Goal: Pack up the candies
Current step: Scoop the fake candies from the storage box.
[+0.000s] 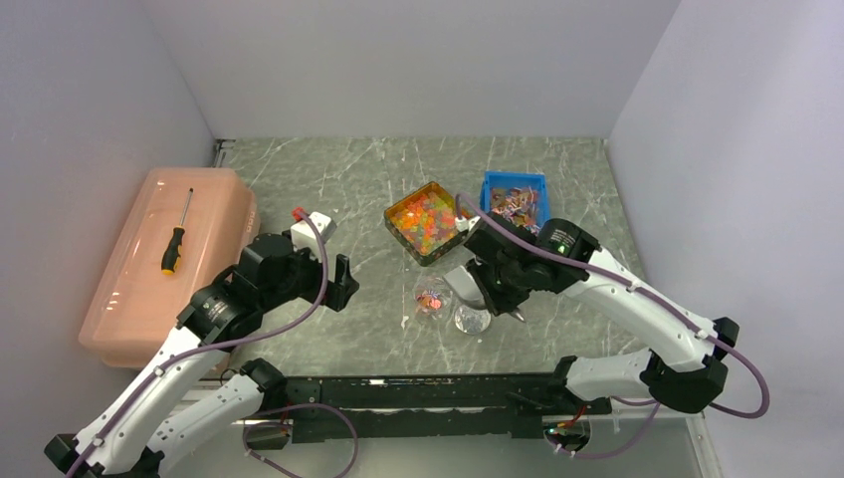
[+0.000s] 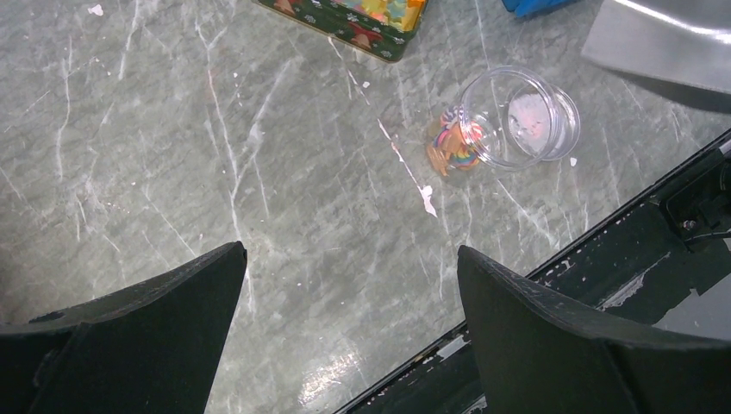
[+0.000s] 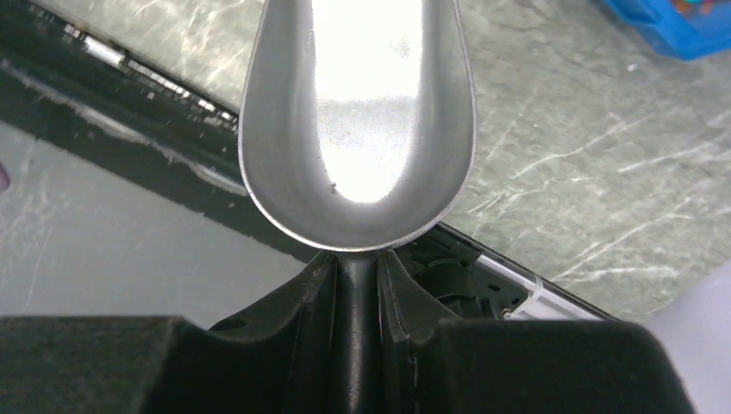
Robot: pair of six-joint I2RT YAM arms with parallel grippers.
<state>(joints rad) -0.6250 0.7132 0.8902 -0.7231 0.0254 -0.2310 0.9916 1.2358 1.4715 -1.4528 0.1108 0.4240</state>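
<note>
Top external view shows the candies (image 1: pixel 426 219) heaped in a square tin (image 1: pixel 398 237) at the middle of the table (image 1: pixel 328 189), a glossy mix of orange, yellow, red and green. A few more lie in the bottom of a small clear jar (image 1: pixel 432 297) just in front of the tin. A clear round lid lies flat right beside the jar. Above the jar and its lid hangs the metal scoop (image 3: pixel 358 112). The right wrist view shows its bowl bare, not a piece in it. The right gripper (image 3: pixel 355 276) is clamped on the scoop's dark handle, one finger on each side. The left gripper (image 2: pixel 349 285) hangs over bare table to the left of the jar with its jaws spread wide, holding nothing. Farther out, a blue bin (image 1: pixel 516 199) sits behind the right arm near the tin, and a pink lidded box (image 1: pixel 129 289) with a screwdriver (image 1: pixel 176 237) on top stands at the left edge. Filling seems barely begun — most of the candies are in the tin and the blue bin, and the scoop is empty. The next move probably calls for swinging the scoop back to the tin, digging its lip under the pile, and carrying it level to the jar mouth — a narrow target, so a slow tilt would help keep pieces from spilling.
</note>
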